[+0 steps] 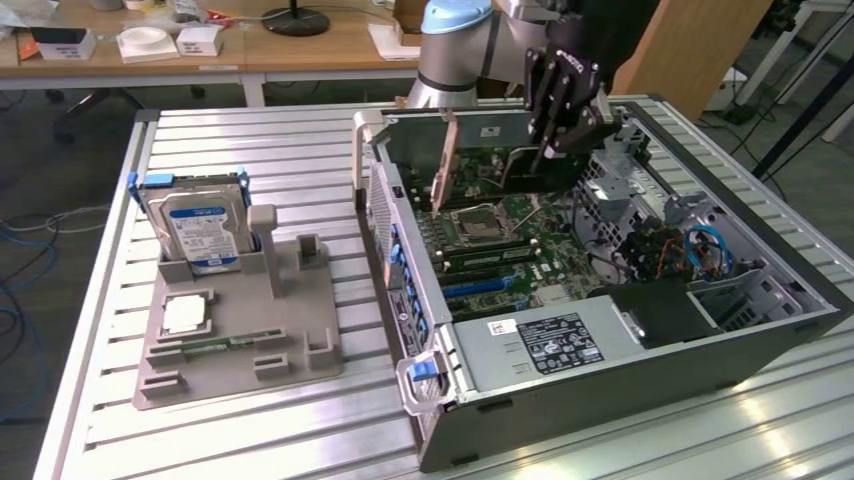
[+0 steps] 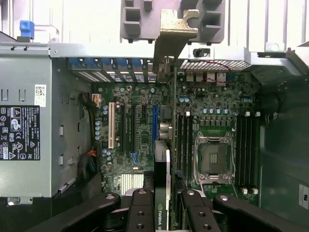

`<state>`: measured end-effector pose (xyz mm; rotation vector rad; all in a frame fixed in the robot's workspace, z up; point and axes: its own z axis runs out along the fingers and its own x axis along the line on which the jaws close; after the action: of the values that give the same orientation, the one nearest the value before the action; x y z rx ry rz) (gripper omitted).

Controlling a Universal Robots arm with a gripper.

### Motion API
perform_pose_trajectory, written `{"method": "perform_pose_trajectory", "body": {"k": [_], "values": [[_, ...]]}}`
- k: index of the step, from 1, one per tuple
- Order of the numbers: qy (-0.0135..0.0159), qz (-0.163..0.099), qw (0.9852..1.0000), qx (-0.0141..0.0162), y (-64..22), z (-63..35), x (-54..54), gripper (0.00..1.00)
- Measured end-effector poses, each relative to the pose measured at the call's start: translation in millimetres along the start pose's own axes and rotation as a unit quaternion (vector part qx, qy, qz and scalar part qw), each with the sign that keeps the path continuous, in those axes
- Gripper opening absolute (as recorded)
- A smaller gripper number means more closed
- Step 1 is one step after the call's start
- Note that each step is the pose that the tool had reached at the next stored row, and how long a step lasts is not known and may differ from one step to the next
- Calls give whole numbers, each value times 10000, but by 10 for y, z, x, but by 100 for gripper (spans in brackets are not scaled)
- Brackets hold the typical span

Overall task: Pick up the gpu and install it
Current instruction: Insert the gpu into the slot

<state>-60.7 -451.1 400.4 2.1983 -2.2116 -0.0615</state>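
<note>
Figure: we see the gpu point(image 1: 481, 140) point(image 2: 166, 159) held on edge, its silver bracket point(image 1: 450, 150) point(image 2: 172, 36) at the nine o'clock end in the exterior view. It is clamped between the fingers point(image 2: 142, 212) of the gripper point(image 1: 554, 150) point(image 2: 166, 208) over the motherboard point(image 1: 521, 245), at about eleven o'clock from the centre of the open computer case point(image 1: 641, 400); we cannot tell whether its lower edge touches a slot. At six o'clock inside the case lies the power supply point(image 1: 547, 345), and at nine o'clock, well apart on the table point(image 1: 267, 150), a grey tray point(image 1: 227, 350) holds the hard drive point(image 1: 200, 225) upright.
</note>
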Motion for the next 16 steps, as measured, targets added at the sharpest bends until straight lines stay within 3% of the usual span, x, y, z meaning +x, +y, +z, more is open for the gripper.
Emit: {"method": "perform_pose_trajectory", "body": {"k": [16], "values": [[0,0,10000,0,-3,63,1,26]]}}
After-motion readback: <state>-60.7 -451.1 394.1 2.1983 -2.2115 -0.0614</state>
